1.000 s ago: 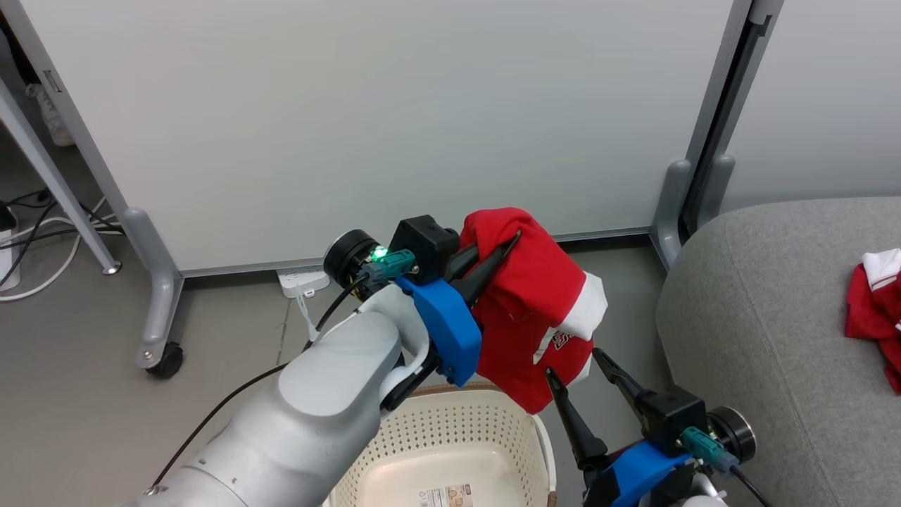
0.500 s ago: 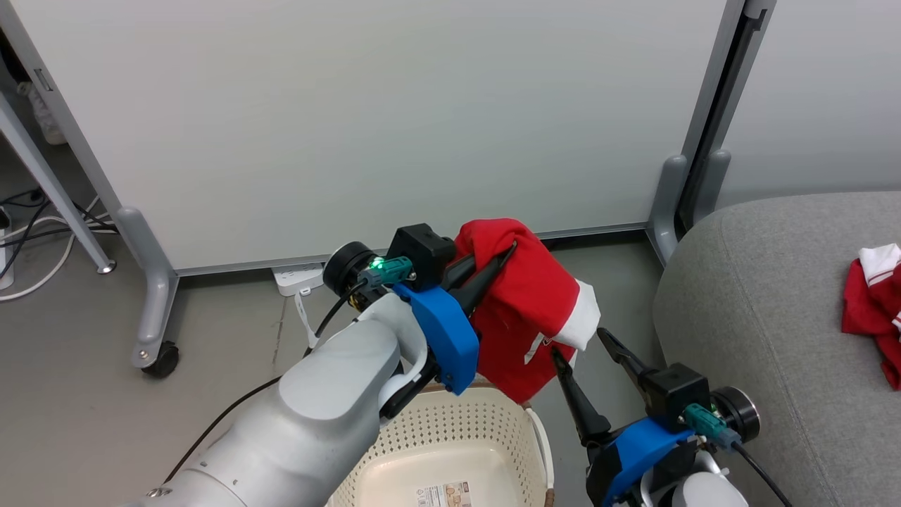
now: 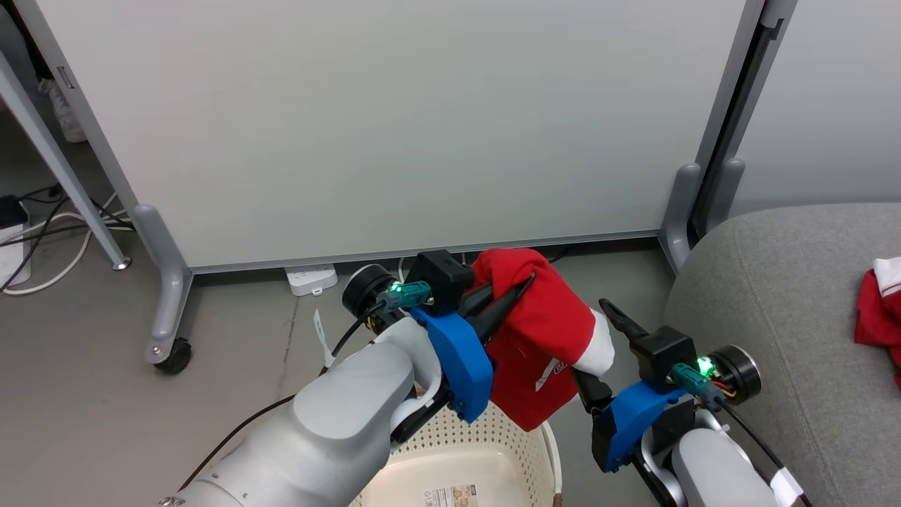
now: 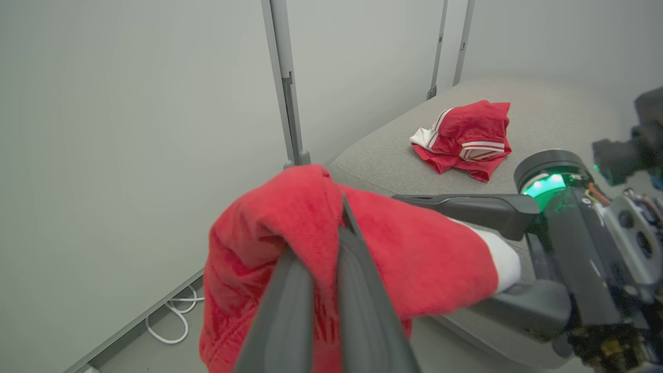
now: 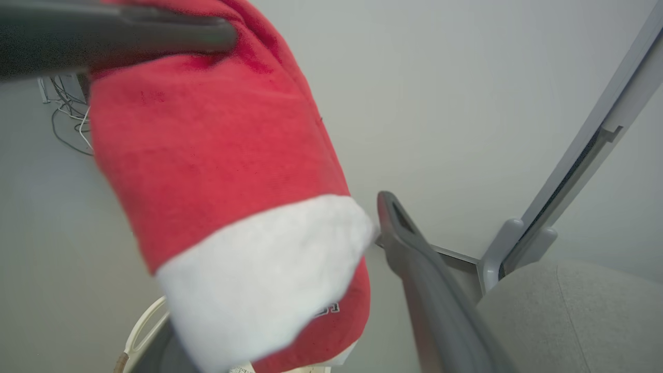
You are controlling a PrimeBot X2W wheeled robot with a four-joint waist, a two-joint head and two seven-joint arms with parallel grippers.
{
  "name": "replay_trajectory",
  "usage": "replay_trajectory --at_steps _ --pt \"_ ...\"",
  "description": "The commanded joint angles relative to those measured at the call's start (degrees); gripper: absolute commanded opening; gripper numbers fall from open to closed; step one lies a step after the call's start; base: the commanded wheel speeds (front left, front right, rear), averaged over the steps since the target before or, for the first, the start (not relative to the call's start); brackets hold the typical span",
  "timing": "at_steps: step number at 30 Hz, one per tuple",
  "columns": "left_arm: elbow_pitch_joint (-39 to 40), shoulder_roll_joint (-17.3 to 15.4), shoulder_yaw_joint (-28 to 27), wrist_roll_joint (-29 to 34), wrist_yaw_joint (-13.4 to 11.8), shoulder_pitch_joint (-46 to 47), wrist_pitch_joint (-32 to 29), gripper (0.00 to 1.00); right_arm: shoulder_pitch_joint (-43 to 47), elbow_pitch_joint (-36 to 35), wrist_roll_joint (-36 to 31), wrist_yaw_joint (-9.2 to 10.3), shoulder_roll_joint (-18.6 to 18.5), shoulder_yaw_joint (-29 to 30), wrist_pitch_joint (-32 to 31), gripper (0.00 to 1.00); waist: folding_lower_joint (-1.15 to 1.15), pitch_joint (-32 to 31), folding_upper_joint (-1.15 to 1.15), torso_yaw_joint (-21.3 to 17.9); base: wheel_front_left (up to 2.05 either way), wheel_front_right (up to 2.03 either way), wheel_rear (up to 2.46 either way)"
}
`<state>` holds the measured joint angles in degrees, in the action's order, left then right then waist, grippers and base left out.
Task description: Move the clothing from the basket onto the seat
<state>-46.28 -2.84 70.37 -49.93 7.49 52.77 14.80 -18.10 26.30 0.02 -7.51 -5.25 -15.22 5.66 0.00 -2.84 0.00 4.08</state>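
A red garment (image 3: 542, 338) with a white-trimmed end hangs above the basket (image 3: 486, 429), pinched near its top by my left gripper (image 3: 524, 285), which is shut on it. In the left wrist view the closed fingers (image 4: 352, 269) bite into a fold of that garment (image 4: 424, 259). My right gripper (image 3: 595, 345) is open, one finger (image 5: 414, 259) beside the white end (image 5: 259, 269) and the other hidden behind the cloth. A second red garment (image 4: 466, 134) with white stripes lies on the grey seat (image 3: 774, 296), at the right edge of the head view (image 3: 876, 317).
A white partition panel (image 3: 387, 127) stands close behind, on grey legs with a castor (image 3: 172, 355). A power strip (image 3: 310, 279) lies on the floor at its foot, and cables (image 3: 42, 232) trail at the far left. The seat fills the right side.
The right gripper has risen and closed in, so its open fingers now straddle the garment's white end. The left gripper still holds the garment. The camera has shifted slightly.
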Motion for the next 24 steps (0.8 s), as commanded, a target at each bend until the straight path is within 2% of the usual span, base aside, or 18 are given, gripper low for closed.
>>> replay_trajectory --at_steps 1,9,10,11,12,24 --pt "0.3 -0.1 0.4 -0.5 -0.1 -0.5 0.4 0.0 -2.0 1.5 0.1 0.03 -0.7 -1.3 0.6 1.0 0.0 0.0 0.0 0.2 0.0 0.0 0.0" --pt "0.8 -0.1 1.5 -1.6 -0.1 0.1 0.4 0.0 -7.3 7.8 3.1 0.04 -1.0 -7.3 1.2 1.0 0.0 0.4 0.0 0.3 0.0 0.0 0.0" --pt "0.8 -0.1 1.6 -1.9 -0.1 0.3 0.4 0.0 -7.8 8.7 3.9 0.04 -0.9 -8.3 1.1 0.87 0.0 0.5 0.0 0.2 0.0 0.0 0.0" --pt "0.8 -0.1 1.6 -2.0 -0.1 0.5 0.4 0.0 -8.5 9.7 4.5 0.04 -0.8 -9.3 1.2 0.38 0.0 0.5 0.0 0.2 0.0 0.0 0.0" --pt "0.8 -0.1 1.7 -2.0 -0.1 0.7 0.4 0.0 -9.1 10.4 5.2 0.04 -0.7 -9.9 1.6 0.0 0.0 0.6 0.0 0.2 0.0 0.0 0.0" --pt "-0.4 -0.1 2.0 -3.3 -0.1 1.7 0.6 0.0 -12.3 17.1 9.4 0.04 -0.1 -12.9 5.3 0.0 0.0 0.6 0.0 -0.3 0.0 0.0 0.0"
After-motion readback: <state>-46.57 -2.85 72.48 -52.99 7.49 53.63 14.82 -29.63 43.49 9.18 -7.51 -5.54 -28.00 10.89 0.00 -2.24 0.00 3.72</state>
